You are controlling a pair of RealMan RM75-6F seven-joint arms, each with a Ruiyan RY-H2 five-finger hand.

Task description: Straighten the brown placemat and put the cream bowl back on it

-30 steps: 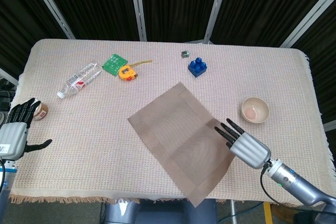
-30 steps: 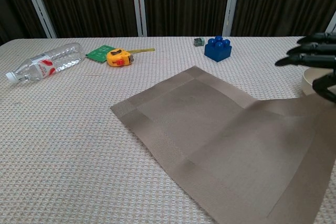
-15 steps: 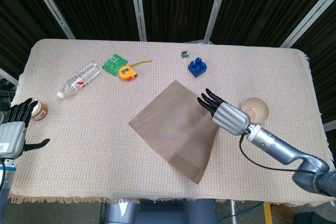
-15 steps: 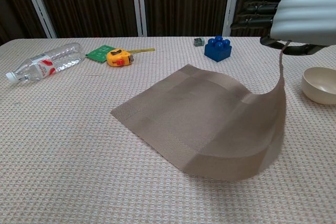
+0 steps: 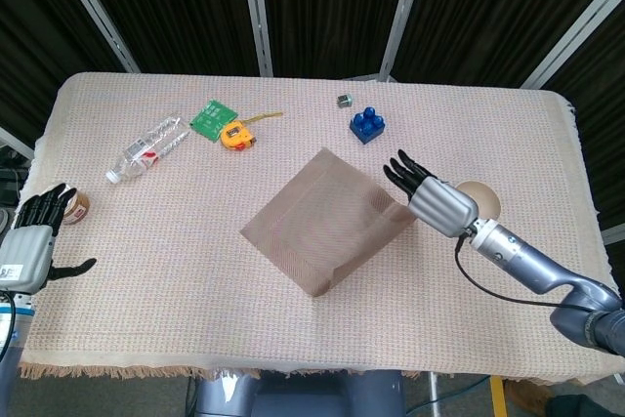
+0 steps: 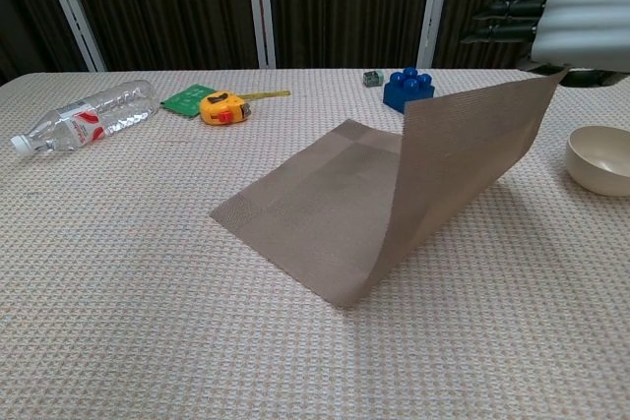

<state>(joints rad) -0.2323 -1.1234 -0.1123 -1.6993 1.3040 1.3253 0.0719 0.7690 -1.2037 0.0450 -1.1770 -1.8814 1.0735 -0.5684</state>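
Note:
The brown placemat [image 5: 317, 227] [image 6: 325, 204] lies askew mid-table, its left half flat and its right half lifted and curled upward. My right hand [image 5: 437, 200] [image 6: 576, 27] holds the raised corner in the air, fingers stretched toward the far side. The cream bowl [image 5: 487, 198] [image 6: 602, 158] stands upright on the tablecloth right of the mat, partly hidden behind that hand in the head view. At the table's left edge my left hand [image 5: 35, 243] hovers with fingers apart, holding nothing; the chest view does not show it.
A plastic bottle [image 5: 146, 147] [image 6: 84, 115], a green card [image 5: 212, 116] and a yellow tape measure [image 5: 235, 135] [image 6: 224, 105] lie at the back left. A blue brick [image 5: 367, 125] [image 6: 409, 89] and small grey cube [image 5: 344, 101] sit behind the mat. A small jar [image 5: 77, 206] stands by my left hand.
My right hand has risen and swung toward the far side with the mat's corner, pulling the near half of the placemat off the table and folding it upward. The left hand barely moved.

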